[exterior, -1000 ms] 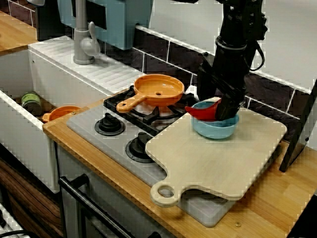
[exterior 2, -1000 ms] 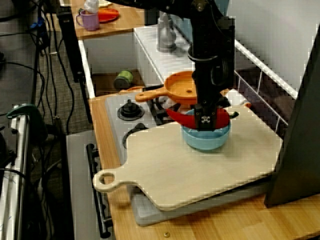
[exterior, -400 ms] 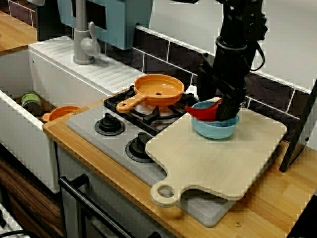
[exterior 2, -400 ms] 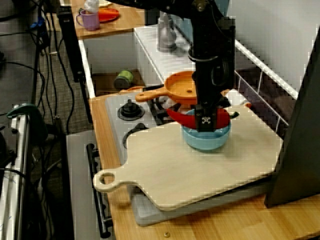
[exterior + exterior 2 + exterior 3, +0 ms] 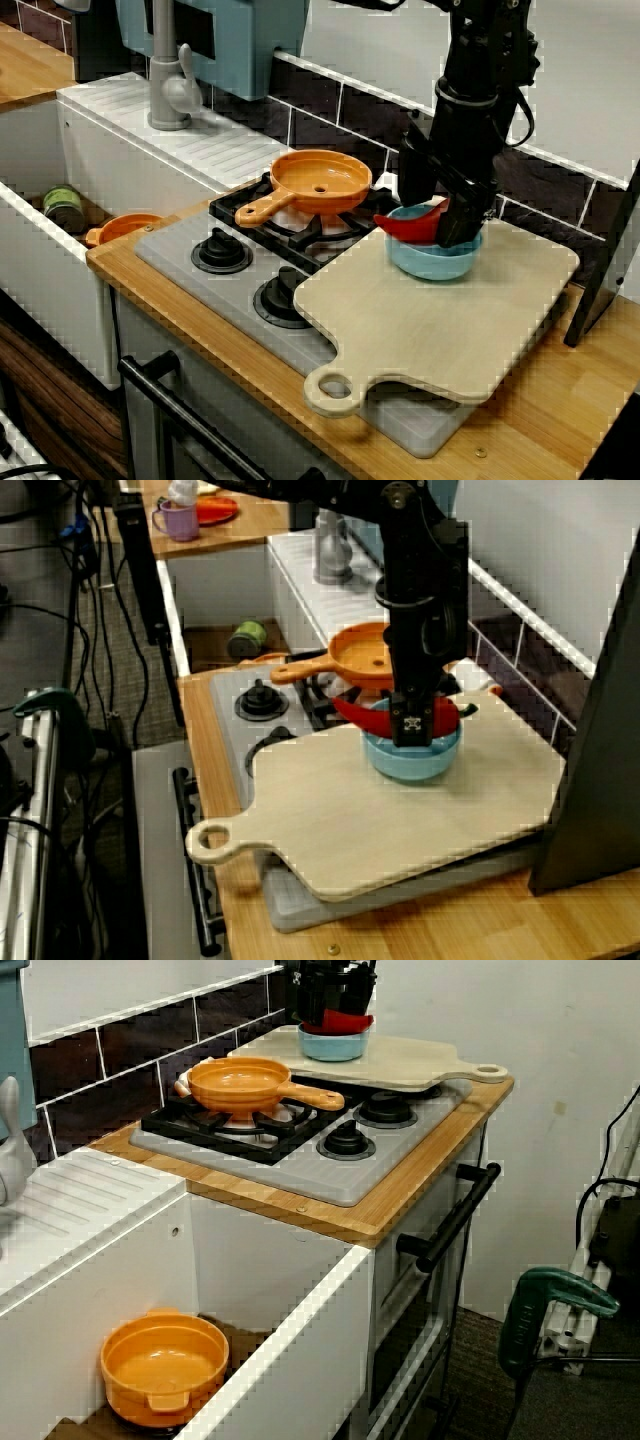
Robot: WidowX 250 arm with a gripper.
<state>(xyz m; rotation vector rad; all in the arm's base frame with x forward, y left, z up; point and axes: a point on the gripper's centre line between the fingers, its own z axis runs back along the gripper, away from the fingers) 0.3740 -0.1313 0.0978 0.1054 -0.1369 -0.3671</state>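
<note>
A red pepper lies across a light blue bowl (image 5: 432, 260), its lower edge at or just inside the blue rim. My gripper (image 5: 455, 225) is open over the red pepper, with the black arm rising straight above it. The blue bowl stands at the back of a pale wooden cutting board (image 5: 440, 325). From the side, the gripper (image 5: 412, 725) hides the middle of the red pepper (image 5: 362, 714) above the blue bowl (image 5: 410, 762). In the view from the sink end, the red pepper (image 5: 345, 1024) sits right on top of the blue bowl (image 5: 330, 1046).
An orange pan (image 5: 320, 180) sits on the stove's back burner, left of the blue bowl, handle pointing forward-left. Two black knobs (image 5: 221, 250) are in front. The sink holds an orange bowl (image 5: 165, 1365) and a green can (image 5: 62, 205). A dark stand (image 5: 600, 270) leans at the right.
Hardly anything differs. The gripper and the red pepper have stayed put above the blue bowl; everything else is still.
</note>
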